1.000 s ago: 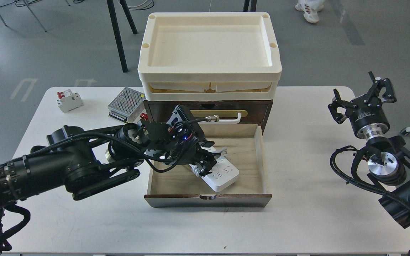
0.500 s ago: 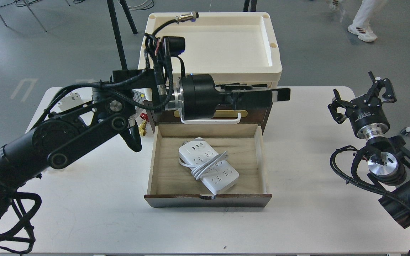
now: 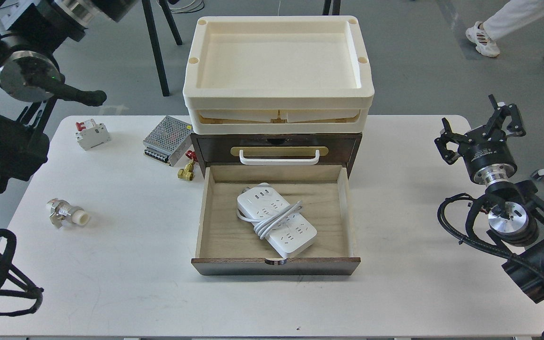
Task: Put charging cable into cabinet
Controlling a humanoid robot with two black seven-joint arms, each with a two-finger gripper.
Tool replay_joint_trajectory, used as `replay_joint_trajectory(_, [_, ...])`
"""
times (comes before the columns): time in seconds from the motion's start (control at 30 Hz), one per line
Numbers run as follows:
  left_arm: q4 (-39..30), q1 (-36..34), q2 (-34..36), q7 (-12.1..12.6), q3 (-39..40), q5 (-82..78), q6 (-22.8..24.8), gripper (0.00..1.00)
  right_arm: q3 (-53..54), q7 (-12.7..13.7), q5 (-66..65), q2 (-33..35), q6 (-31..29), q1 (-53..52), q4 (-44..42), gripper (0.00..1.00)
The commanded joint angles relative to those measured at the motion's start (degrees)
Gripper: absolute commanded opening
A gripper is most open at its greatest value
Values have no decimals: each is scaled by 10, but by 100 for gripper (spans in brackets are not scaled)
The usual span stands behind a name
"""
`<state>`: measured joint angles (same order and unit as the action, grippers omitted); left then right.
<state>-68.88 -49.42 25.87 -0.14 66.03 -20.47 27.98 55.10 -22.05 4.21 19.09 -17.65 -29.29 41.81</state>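
Lying diagonally on the floor of the pulled-out bottom drawer (image 3: 343,212) of the cabinet (image 3: 276,141), the power strip (image 3: 276,222) is running its long axis from far-left to near-right, with its thick white cord wrapping around its middle. Nothing is gripping it; it is resting clear of the drawer walls. The drawer is standing fully open toward the near edge of the white table (image 3: 121,264), so the task is looking nearly done, and closing the drawer is probably what is remaining.

The right gripper (image 3: 482,130) is hovering well to the right of the cabinet, its fingers spreading apart and holding nothing. The left arm (image 3: 12,80) is rising out at the far-left corner, and its gripper is not showing in view. The drawer front (image 3: 276,266) is sitting near and left of the right gripper, so that arm is seeming the nearer one for a far-ward push.
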Motion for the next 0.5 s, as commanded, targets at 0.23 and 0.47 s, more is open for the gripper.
replay_joint_trajectory(0.23, [138,165,-16,-3,51,205,0,99,-3,39,1,0,-3,-1,2,100])
replay_joint_trajectory(0.47, [187,234,-48,-5,50,207,0,99,18,61,2,0,0,-1,3,100])
